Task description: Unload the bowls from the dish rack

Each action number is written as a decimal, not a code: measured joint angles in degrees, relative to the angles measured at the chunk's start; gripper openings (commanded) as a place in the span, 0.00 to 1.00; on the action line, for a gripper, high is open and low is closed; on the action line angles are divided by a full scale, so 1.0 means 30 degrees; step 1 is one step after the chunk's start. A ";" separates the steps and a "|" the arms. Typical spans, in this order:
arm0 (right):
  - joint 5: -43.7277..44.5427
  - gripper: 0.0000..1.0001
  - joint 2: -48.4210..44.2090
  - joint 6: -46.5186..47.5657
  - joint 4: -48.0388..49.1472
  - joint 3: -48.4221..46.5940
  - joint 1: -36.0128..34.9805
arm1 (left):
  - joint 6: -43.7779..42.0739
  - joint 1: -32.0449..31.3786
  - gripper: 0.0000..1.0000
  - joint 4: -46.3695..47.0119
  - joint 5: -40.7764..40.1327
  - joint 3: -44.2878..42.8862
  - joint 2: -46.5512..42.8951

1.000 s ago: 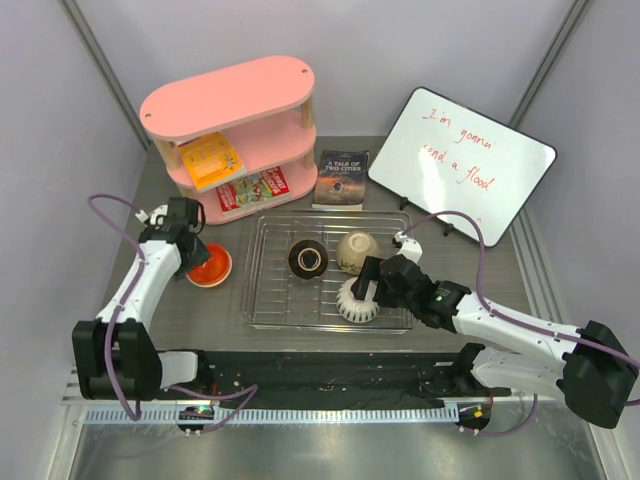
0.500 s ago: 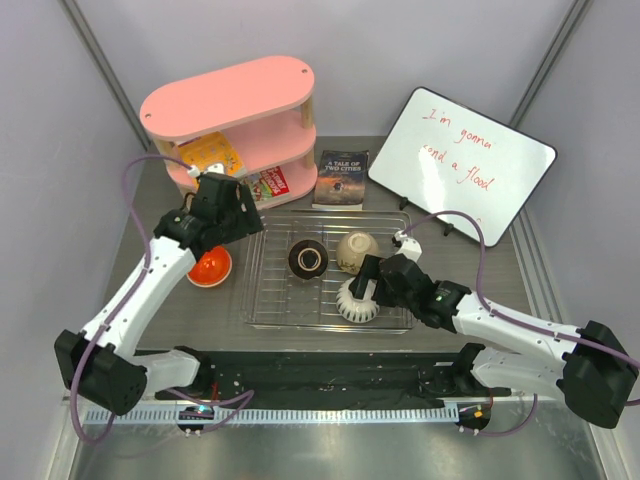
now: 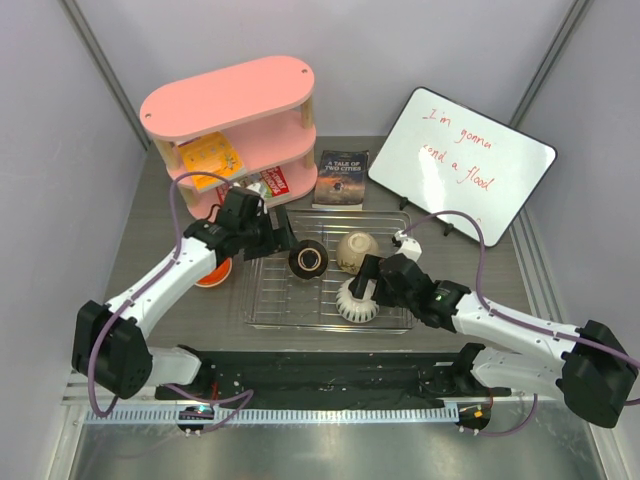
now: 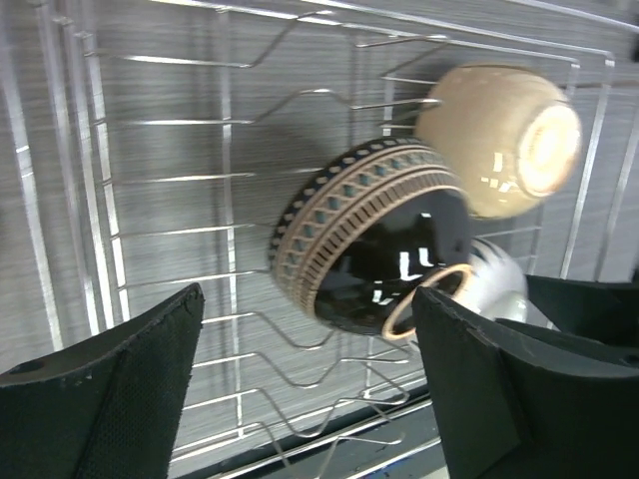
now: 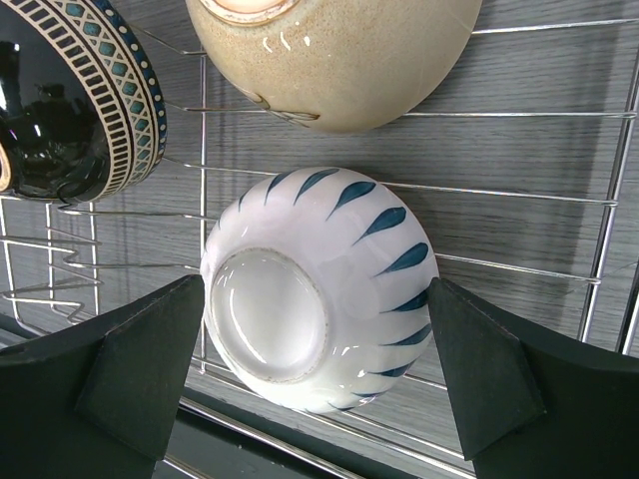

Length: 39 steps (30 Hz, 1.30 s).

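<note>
The silver dish rack (image 3: 262, 300) holds three bowls. The dark bowl (image 3: 308, 258) stands on edge, the beige bowl (image 3: 356, 250) is beside it, and the white ribbed bowl (image 3: 357, 300) lies upturned at the front. My left gripper (image 3: 283, 240) is open and empty at the rack's left side, facing the dark bowl (image 4: 369, 239). My right gripper (image 5: 319, 369) is open with a finger on each side of the white bowl (image 5: 319, 284). An orange bowl (image 3: 210, 273) sits on the table left of the rack, partly hidden by my left arm.
A pink oval shelf unit (image 3: 232, 115) with books stands at the back left. A dark book (image 3: 341, 178) and a whiteboard (image 3: 462, 160) lie behind the rack. Grey walls close both sides.
My left arm has swung right from the orange bowl to the rack's left side, near the dark bowl. The right arm and the bowls in the rack have not moved.
</note>
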State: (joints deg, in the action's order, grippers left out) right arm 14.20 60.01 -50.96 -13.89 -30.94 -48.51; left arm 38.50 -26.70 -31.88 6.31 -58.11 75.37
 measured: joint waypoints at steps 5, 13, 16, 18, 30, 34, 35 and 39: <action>-0.0007 1.00 0.0000 0.0007 0.0051 0.0007 0.0000 | 0.0044 -0.0058 0.96 0.1173 0.1239 0.0000 0.0044; -0.0007 1.00 0.0007 0.0007 0.0051 0.0007 0.0000 | -0.0146 -0.0058 1.00 0.2375 0.2914 0.0204 0.1829; -0.0007 1.00 0.0007 0.0007 0.0058 0.0007 0.0000 | -0.0175 -0.0058 1.00 0.3031 0.3636 0.0474 0.2331; -0.0007 1.00 0.0000 0.0007 0.0058 0.0007 0.0000 | -0.0262 -0.0058 1.00 0.3555 0.3942 0.0772 0.2339; -0.0022 1.00 0.0153 0.0015 0.0073 0.0007 0.0000 | -0.0590 -0.0007 1.00 0.5814 0.4787 0.2273 0.1916; -0.0044 1.00 0.0248 0.0022 0.0080 0.0007 0.0000 | -0.0619 0.0073 1.00 0.6135 0.5217 0.2324 0.2208; -0.0058 1.00 0.0255 0.0022 0.0073 0.0007 0.0000 | -0.0605 0.0087 1.00 0.6251 0.5355 0.2324 0.2346; -0.0051 1.00 0.0255 0.0022 0.0073 0.0007 0.0007 | -0.0554 0.0153 1.00 0.6921 0.5785 0.2514 0.2535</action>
State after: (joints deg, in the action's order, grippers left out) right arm 14.04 60.77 -50.89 -13.67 -30.92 -48.49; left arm 36.84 -26.24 -11.11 23.66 -50.57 82.98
